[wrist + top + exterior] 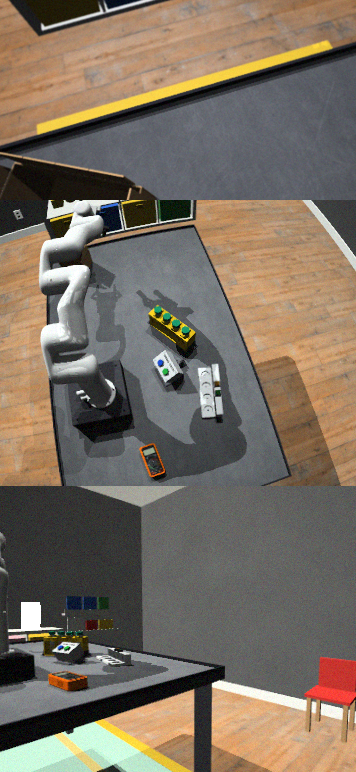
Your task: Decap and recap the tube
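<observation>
The yellow decapping station (pixel 171 327) stands mid-table with four green caps on its tubes; all four look seated. The second cap from the far end (pixel 166 317) is on its tube. The white cap tray (pixel 210 391) lies to the right of the grey key housing (pixel 167 368), which carries the blue key (pixel 160 363) and the green key (pixel 165 371). The nests look empty and no lamp shows lit. My gripper (pixel 82 209) is raised at the table's back edge, far from the station, open and empty. The wrist view shows the table edge and floor.
An orange multimeter (pixel 152 460) lies near the front edge. Coloured bins (pixel 140 212) stand on the floor behind the table. The arm's base (pixel 95 397) is at the left. A red chair (pixel 332 691) stands off to the side.
</observation>
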Tool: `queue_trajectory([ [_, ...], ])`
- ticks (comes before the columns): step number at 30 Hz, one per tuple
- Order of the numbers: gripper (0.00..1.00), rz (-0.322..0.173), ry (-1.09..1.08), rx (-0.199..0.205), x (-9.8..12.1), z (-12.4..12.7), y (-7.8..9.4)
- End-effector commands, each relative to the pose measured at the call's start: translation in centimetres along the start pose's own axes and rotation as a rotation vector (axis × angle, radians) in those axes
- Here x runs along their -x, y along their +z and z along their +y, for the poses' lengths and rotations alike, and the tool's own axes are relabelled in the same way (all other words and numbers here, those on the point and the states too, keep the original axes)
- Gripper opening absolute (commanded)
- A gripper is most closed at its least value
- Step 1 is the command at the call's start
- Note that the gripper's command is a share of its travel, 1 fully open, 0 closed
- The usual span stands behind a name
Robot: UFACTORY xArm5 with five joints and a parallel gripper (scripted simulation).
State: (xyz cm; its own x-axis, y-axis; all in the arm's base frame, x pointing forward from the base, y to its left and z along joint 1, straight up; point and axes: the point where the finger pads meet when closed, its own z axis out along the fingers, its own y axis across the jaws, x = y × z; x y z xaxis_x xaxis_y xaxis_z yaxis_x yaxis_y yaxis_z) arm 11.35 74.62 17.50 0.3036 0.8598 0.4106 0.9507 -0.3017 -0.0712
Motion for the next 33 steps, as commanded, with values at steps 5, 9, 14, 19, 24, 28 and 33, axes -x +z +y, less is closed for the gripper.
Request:
queue_trajectory([
  [5, 1.00, 0.006, 0.000, -0.001, -0.21, -0.04, -0.21],
  [9, 1.00, 0.006, 0.000, -0.001, -0.21, -0.04, -0.21],
  [14, 1.00, 0.006, 0.000, -0.001, -0.21, -0.04, -0.21],
  [19, 0.46, 0.006, 0.000, -0.001, -0.21, -0.04, -0.22],
  [24, 0.46, 0.006, 0.000, -0.001, -0.21, -0.04, -0.21],
  [28, 0.46, 0.006, 0.000, -0.001, -0.21, -0.04, -0.21],
  [33, 0.46, 0.006, 0.000, -0.001, -0.21, -0.04, -0.21],
])
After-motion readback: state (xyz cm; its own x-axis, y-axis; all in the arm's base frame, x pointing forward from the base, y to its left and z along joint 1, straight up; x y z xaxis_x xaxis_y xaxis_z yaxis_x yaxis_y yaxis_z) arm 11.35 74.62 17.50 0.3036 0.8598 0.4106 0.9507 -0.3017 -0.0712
